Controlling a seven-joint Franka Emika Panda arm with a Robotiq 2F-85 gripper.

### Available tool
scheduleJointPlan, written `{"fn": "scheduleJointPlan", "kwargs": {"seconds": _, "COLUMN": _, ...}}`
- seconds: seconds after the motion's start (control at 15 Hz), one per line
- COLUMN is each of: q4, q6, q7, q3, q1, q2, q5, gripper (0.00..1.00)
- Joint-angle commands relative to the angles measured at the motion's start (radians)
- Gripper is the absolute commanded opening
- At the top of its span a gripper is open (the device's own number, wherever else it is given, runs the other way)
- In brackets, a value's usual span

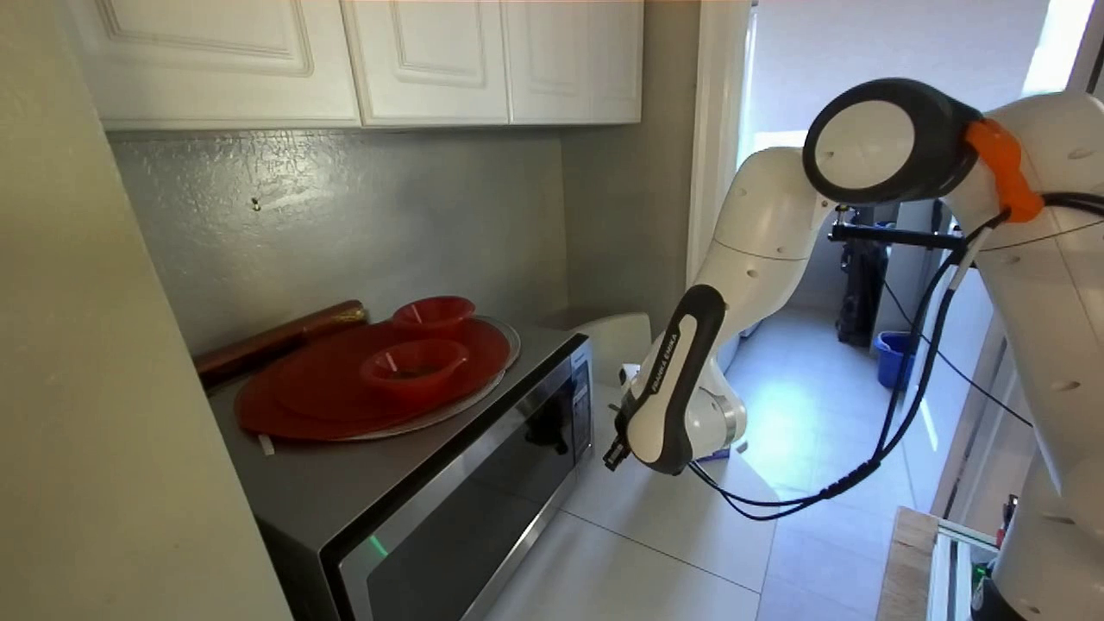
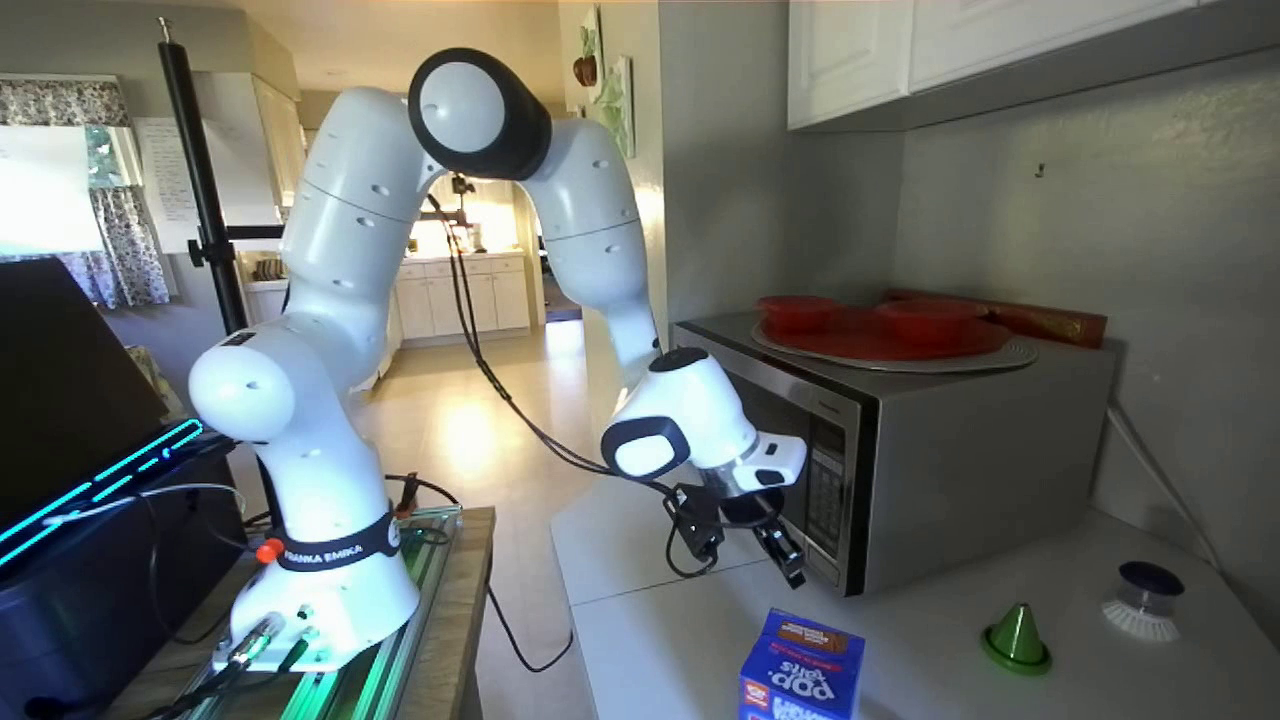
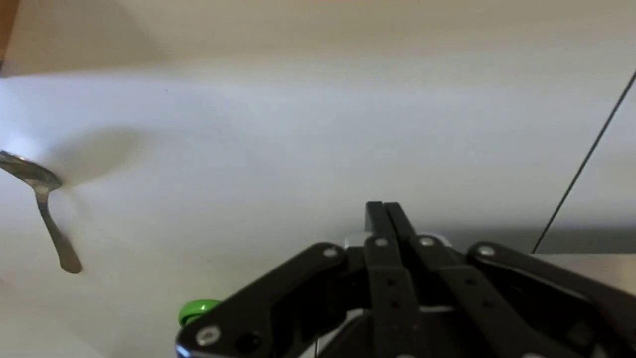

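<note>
Black fingers (image 3: 376, 223) clench nothing above the counter (image 2: 650, 620); the box (image 2: 800, 660), partly cropped, stands nearby, perhaps toward the robot-side edge. I judge this positioning; grasping calls for parting them.

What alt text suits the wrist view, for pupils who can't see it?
Black fingers, closed with nothing visible between them, point up from the bottom edge over a pale countertop. To the picture's left are a metal spoon and a partly hidden green object.
</note>
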Motion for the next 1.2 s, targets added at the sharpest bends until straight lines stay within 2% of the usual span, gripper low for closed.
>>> {"fn": "scheduleJointPlan", "kwargs": {"seconds": 0.0, "q4": 0.043, "q6": 0.022, "q7": 0.12, "q3": -0.072, "q1": 0.036, "q2": 0.053, "q5": -0.166, "gripper": 0.0}}
{"fn": "scheduleJointPlan", "kwargs": {"seconds": 0.47, "q4": 0.057, "q6": 0.06, "q7": 0.199, "q3": -0.073, "q1": 0.023, "q2": 0.069, "q5": -0.291, "gripper": 0.0}}
{"fn": "scheduleJointPlan", "kwargs": {"seconds": 1.13, "q4": 0.101, "q6": 0.183, "q7": 0.262, "q3": -0.055, "q1": 0.004, "q2": 0.131, "q5": -0.333, "gripper": 0.0}}
